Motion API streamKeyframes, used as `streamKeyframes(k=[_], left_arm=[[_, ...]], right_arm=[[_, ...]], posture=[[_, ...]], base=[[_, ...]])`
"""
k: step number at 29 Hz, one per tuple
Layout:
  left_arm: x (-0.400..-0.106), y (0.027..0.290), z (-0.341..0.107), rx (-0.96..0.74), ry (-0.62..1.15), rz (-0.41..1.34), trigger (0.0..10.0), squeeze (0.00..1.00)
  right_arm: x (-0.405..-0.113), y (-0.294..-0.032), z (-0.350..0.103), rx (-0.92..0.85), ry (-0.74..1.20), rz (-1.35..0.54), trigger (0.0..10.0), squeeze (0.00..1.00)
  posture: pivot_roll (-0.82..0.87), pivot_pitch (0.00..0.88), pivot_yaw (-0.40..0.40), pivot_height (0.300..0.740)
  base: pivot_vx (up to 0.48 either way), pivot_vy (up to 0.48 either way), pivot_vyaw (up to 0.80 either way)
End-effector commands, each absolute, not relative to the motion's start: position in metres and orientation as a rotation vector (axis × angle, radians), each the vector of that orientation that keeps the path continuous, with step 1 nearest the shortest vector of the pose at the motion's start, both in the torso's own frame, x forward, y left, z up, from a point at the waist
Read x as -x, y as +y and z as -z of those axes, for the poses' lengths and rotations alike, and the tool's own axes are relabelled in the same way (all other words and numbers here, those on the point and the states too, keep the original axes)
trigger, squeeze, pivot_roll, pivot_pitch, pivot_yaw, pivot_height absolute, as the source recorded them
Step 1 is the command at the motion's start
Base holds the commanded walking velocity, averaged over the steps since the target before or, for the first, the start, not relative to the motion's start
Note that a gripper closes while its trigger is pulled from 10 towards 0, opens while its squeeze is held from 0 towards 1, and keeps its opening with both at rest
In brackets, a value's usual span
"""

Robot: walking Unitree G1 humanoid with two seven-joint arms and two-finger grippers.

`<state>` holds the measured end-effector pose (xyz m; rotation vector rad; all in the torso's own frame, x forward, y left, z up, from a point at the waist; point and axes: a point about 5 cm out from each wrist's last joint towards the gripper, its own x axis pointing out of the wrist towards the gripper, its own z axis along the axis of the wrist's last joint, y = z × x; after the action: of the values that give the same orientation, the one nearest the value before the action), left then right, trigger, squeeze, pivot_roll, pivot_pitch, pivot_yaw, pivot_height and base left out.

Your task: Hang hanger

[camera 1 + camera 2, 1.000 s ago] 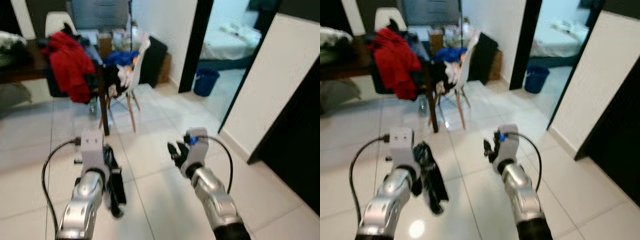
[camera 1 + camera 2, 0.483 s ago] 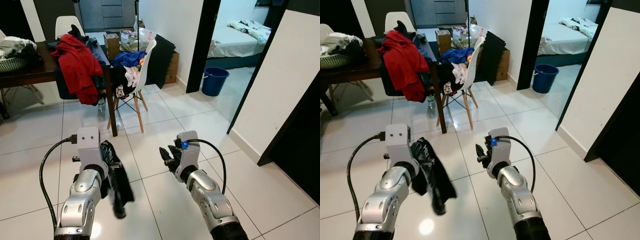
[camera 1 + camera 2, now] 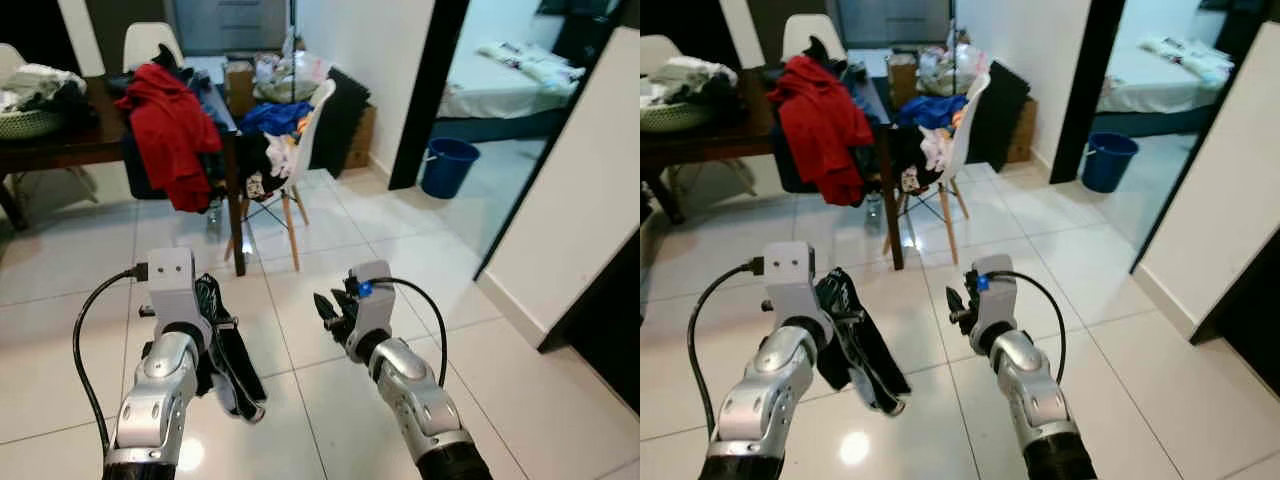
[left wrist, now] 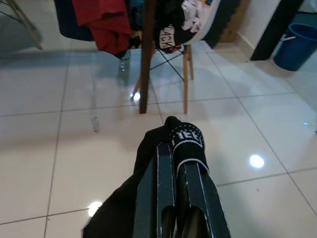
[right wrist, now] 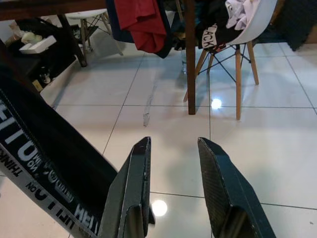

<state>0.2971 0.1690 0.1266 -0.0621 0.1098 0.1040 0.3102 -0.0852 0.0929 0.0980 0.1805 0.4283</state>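
Black cloth (image 3: 228, 358), with white lettering on a band, hangs from the left end effector (image 4: 176, 148), whose fingers are pressed narrow together on it; no hanger can be made out in that bundle. The left arm is raised forward over the white floor tiles (image 3: 330, 400), forearm angled up, the cloth drooping beside it. The right end effector (image 5: 173, 163) is held at like height just right of the cloth, its fingers spread wide with nothing between them, pointing toward the bench (image 3: 70, 150). Beyond both arms, the dark wooden bench carries a red garment (image 3: 170, 125) draped over its near edge. Right of the bench stands a white chair (image 3: 300, 140) heaped with clothes. Farther right, past a doorway, a blue bucket (image 3: 447, 166) sits before a bed (image 3: 500, 85).
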Motion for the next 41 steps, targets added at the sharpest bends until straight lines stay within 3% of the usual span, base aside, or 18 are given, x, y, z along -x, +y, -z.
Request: streamKeyframes(k=[1, 41], left_arm=[[-0.299, 0.167, -0.129, 0.069, 0.099, -0.089, 10.0, 0.00], [-0.305, 0.176, -0.143, 0.053, 0.069, -0.091, 10.0, 0.00]], right_arm=[[-0.311, -0.090, -0.091, -0.087, 0.182, -0.415, 10.0, 0.00], [-0.319, -0.087, -0.101, -0.072, 0.123, -0.431, 10.0, 0.00]], posture=[[0.08, 0.000, -0.018, 0.740], [0.10, 0.000, -0.019, 0.740]], base=[[0.326, 0.000, 0.00], [0.336, 0.000, 0.00]])
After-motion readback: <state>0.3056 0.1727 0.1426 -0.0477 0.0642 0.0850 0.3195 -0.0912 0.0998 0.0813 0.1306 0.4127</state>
